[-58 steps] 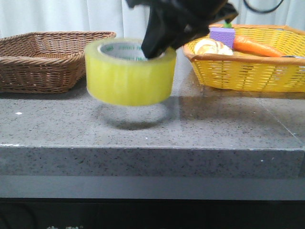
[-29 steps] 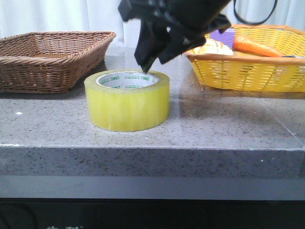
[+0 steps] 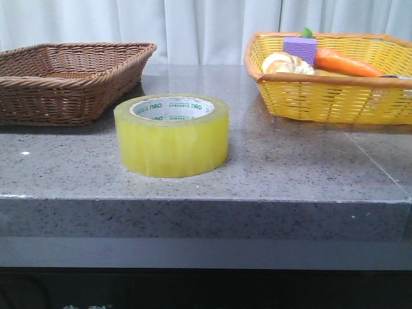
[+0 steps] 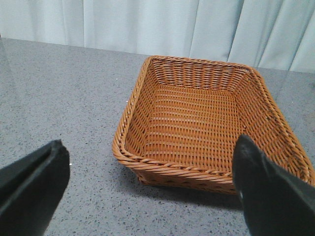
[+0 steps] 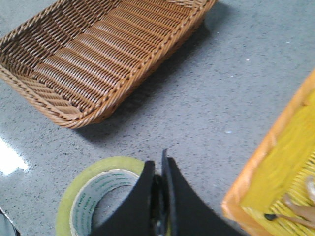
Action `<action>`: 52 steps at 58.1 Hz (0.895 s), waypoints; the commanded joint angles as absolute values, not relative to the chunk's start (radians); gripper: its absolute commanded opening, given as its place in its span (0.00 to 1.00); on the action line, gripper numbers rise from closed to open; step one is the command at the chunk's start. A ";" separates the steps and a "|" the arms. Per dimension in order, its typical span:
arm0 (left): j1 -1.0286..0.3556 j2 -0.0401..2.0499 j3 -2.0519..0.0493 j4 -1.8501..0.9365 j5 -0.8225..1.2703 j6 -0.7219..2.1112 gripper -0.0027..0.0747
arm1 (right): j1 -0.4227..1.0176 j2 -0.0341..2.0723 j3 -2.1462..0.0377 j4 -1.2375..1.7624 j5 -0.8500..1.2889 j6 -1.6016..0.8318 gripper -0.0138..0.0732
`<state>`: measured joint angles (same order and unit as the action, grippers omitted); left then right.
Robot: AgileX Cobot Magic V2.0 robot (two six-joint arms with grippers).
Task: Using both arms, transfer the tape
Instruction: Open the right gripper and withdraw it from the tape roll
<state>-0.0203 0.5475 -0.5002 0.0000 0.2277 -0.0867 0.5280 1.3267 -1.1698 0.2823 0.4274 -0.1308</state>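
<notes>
tape: yellow roll point(image 3: 172, 136) flat on its side on the grey counter point(image 3: 290, 170), hole up, nothing touching it; the landmark for the rest
brown basket: wicker tray point(image 3: 64, 77) near tape on robot-left side, looks empty
yellow basket: point(image 3: 335, 84) on tape's other side, farther off, holds carrot point(image 3: 344, 62), purple block point(image 3: 300, 46), a pale item
right gripper: point(image 5: 158, 196) above the tape, fingers pressed together, nothing between them, so the roll is let go
left gripper: point(image 4: 147, 191) fingers spread wide, empty; faces the brown basket, tape not in its camera
step: judged handover pickup, left arm has to take the tape from where it lies
how-to: bring left arm over the tape first; one finger into the core, one outside the wall, or straddle the whole roll; close square on the wall, not on the slick film edge
risk: roll may slide on smooth stone if nudged sideways
clearance: right arm should be clear before left descends
</notes>
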 commanded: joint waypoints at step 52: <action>-0.019 0.554 -0.536 0.000 0.160 -0.089 0.89 | 0.255 0.402 -0.400 0.293 0.146 -0.140 0.08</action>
